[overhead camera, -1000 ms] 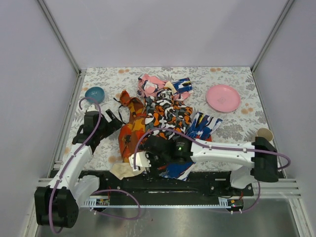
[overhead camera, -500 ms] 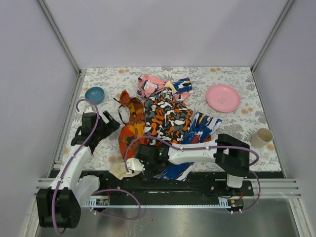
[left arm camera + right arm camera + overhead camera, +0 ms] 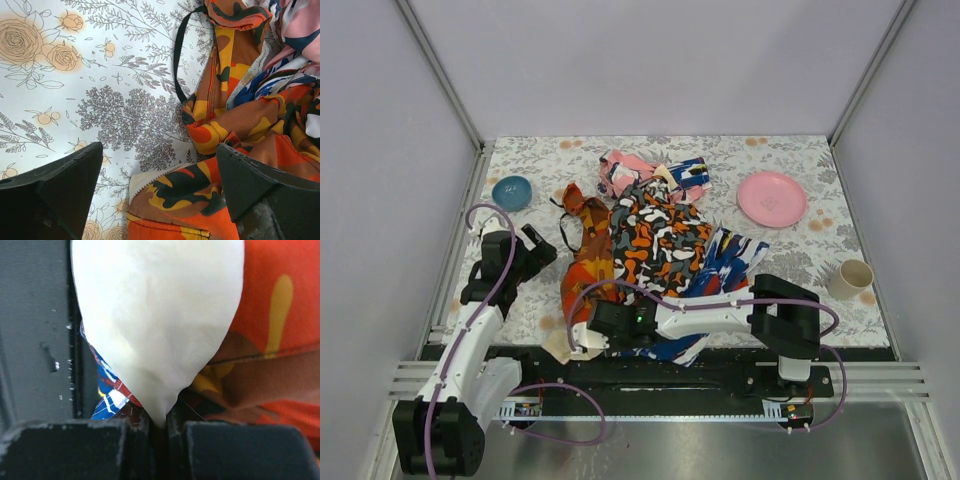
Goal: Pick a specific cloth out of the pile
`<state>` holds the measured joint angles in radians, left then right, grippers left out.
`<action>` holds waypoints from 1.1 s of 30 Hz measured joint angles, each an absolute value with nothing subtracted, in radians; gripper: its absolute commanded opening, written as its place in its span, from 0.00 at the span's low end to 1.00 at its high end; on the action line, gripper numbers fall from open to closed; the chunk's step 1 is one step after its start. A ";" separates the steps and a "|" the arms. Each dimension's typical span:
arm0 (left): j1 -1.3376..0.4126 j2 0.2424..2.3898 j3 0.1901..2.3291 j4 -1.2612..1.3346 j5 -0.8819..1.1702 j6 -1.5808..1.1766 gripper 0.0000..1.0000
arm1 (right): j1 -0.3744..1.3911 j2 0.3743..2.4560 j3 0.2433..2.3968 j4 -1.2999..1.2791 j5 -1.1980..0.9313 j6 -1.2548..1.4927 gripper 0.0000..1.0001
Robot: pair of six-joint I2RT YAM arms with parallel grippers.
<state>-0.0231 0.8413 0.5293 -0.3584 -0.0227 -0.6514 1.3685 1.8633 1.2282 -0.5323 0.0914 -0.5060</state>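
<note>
Currently left gripper (image 3: 157, 155) is held wide open, empty, near the left edge, apparently idle; right gripper (image 3: 159, 422) is pinched on a cream cloth (image 3: 160, 315) at the near edge; golden-orange cloth cannot be located, possibly buried in pile (image 3: 660, 235).

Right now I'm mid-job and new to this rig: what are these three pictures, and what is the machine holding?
These are two robot arms bolted at the near edge of the table, each ending in a two-finger gripper. The wide picture looks down from above and behind them; the other two come from wrist cameras. On the flowered table lie a pile of mixed cloths, a teal bowl, a pink plate and a cup. The right gripper is shut on a small plain cloth, pale tan from above, at the pile's near edge. The left gripper is open, holding nothing, beside an orange camouflage cloth.
</note>
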 measured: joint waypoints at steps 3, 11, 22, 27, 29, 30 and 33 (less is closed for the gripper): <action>-0.022 0.822 0.525 -0.359 -0.038 -0.654 0.99 | 1.373 1.798 1.167 -0.445 0.167 -0.513 0.00; -0.020 0.791 0.513 -0.368 -0.061 -0.660 0.99 | 1.351 1.610 1.150 -0.159 0.415 -0.685 0.00; -0.019 0.785 0.513 -0.368 -0.068 -0.667 0.99 | 1.055 1.562 1.295 0.061 0.427 -0.701 0.00; -0.019 0.767 0.513 -0.368 -0.066 -0.675 0.99 | 0.823 1.582 1.390 0.063 0.345 -0.509 0.00; -0.019 0.761 0.513 -0.368 -0.060 -0.678 0.99 | 0.745 1.635 1.455 0.062 0.345 -0.424 0.00; -0.019 0.760 0.513 -0.367 -0.054 -0.680 0.99 | 0.711 1.673 1.491 0.062 0.346 -0.375 0.00; -0.019 0.759 0.512 -0.363 -0.025 -0.682 0.99 | 0.622 1.796 1.588 0.038 0.337 -0.221 0.00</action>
